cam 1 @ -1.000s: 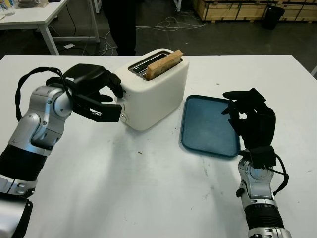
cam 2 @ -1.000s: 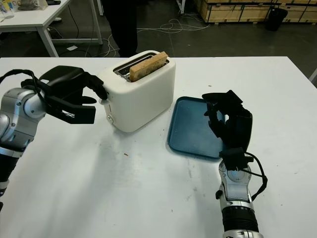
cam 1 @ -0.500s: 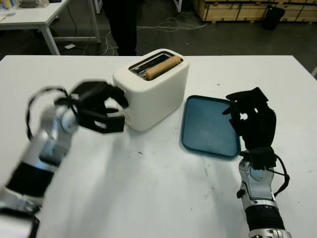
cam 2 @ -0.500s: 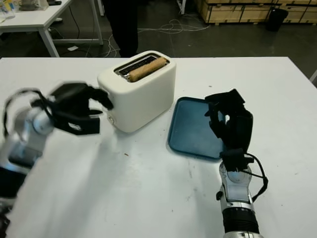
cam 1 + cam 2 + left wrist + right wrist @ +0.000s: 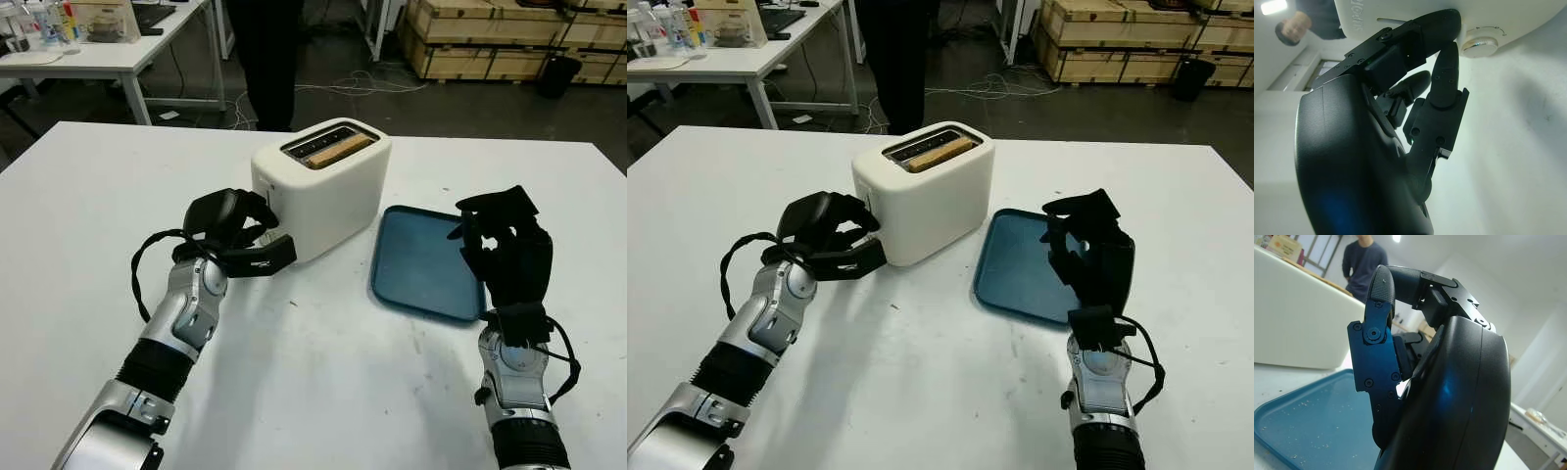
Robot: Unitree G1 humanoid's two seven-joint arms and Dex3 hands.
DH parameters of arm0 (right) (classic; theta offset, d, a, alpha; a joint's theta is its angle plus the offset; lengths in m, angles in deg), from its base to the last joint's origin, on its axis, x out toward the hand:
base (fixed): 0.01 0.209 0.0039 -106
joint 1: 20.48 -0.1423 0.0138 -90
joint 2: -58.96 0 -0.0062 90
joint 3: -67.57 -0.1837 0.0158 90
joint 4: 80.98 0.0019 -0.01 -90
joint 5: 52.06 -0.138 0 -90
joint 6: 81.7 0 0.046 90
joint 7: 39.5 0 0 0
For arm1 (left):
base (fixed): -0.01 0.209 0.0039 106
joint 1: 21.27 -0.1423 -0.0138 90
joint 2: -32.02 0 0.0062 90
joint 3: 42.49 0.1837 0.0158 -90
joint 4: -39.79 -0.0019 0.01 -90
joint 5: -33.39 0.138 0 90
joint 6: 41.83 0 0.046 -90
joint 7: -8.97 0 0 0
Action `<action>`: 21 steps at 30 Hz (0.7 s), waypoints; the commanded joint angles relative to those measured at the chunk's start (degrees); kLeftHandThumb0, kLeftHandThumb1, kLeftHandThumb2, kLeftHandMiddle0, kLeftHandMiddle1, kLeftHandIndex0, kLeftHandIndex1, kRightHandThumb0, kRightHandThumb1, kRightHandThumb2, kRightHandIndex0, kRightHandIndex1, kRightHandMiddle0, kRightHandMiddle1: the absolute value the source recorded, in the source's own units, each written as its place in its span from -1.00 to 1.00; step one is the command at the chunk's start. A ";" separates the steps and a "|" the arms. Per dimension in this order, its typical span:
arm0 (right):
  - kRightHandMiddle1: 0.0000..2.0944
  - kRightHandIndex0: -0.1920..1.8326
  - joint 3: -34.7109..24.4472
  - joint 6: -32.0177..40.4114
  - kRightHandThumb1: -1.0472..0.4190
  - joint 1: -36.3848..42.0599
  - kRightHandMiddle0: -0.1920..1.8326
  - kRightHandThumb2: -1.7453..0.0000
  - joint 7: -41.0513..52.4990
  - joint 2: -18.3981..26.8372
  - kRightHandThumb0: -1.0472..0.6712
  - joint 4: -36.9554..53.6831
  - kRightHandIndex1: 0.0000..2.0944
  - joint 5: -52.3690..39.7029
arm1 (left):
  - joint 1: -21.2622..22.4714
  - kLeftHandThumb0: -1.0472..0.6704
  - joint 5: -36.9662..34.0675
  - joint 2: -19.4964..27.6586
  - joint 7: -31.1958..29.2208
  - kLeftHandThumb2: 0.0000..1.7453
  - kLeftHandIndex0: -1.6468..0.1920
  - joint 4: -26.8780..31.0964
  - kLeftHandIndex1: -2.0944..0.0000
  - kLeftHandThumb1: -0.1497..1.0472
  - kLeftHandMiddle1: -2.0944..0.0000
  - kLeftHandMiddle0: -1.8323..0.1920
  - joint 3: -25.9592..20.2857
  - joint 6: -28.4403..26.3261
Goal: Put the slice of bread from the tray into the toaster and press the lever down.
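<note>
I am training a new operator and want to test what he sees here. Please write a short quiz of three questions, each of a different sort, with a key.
1. True or false: the bread sits low in the toaster slot, its top about level with the toaster's top.
2. Where is the left hand?
A. over the tray
B. at the toaster's near end, low by the table
C. flat on the table's far edge
3. Fill in: the blue tray holds only ______.

Key
1. True.
2. B. Its fingers reach up to the toaster wall beside the dial.
3. Crumbs. The right hand is raised over the tray's near right corner and holds nothing.
</note>
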 commanded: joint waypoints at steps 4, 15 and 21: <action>0.45 -0.15 -0.49 -0.22 -0.83 -0.45 -0.35 0.58 0.39 0.90 -0.27 -0.76 0.67 -1.14 | -5.11 -0.02 0.17 -11.32 -9.27 -0.55 0.04 -19.74 0.94 0.79 0.36 0.27 10.82 -6.83; 0.41 -0.14 -0.15 -1.06 -0.83 -0.59 -0.31 0.58 0.38 0.73 -0.27 -1.17 0.67 -0.87 | -8.69 -0.02 -3.77 -7.05 -7.90 -0.49 -0.25 -9.63 0.85 0.79 0.30 0.05 6.82 -3.68; 0.40 -0.14 -0.08 -1.05 -0.83 -0.84 -0.31 0.58 -0.02 0.46 -0.29 -1.31 0.67 -0.65 | -15.69 -0.03 -10.16 -1.46 -5.19 -0.31 -0.40 10.63 0.77 0.71 -0.14 -0.01 2.20 5.90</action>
